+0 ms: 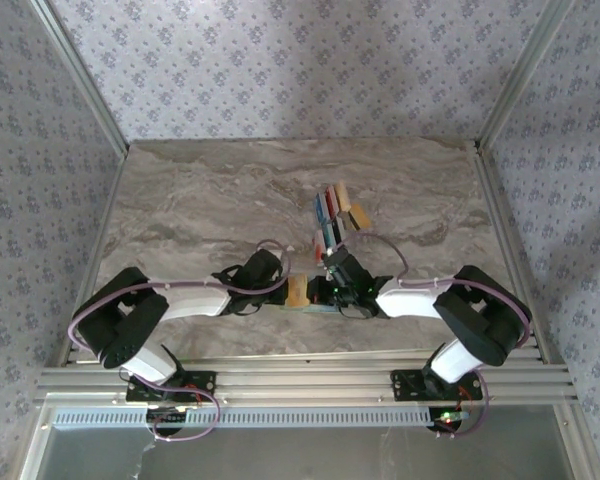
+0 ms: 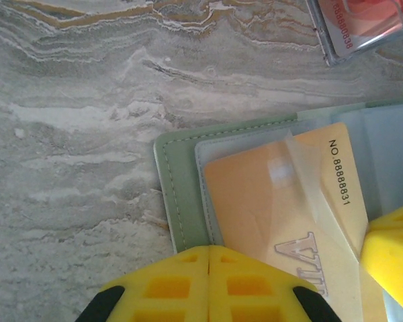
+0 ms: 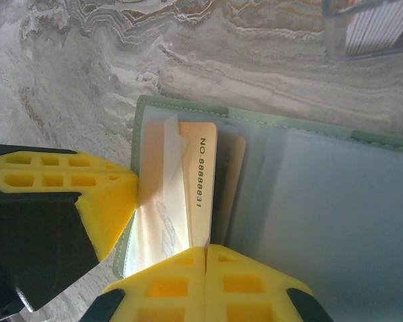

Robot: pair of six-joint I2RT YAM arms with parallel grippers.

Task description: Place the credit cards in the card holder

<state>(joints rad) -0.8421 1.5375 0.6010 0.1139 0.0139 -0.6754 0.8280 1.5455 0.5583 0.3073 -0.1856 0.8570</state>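
Table: grey marbled top [image 1: 200,200], flowered wallpaper [image 1: 280,60] behind.
Card holder [image 2: 178,188]: open, flat, between both grippers.
Tan card [image 2: 255,201]: 1, in a clear pocket.
Other cards [image 1: 332,215]: in clear cases nearby, farther back.
Left gripper [image 2: 209,275]: closed at the holder's edge; hold unclear.
Right gripper [image 3: 207,275]: closed at the tan card's end; hold unclear.

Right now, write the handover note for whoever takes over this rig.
Left gripper: shut, tips at the holder's edge by the tan card. Whether it pinches anything is unclear.
Right gripper: shut, at the same card's end. Its grip is unclear too.
Holder: lies open on the table between the arms.
Tan card: under a clear pocket of the holder. How far it is seated is unclear.
Other cards: in clear cases on the table just beyond the holder.
Done: tan card at least partly in.
Left: check that the tan card is seated, then load the other cards.
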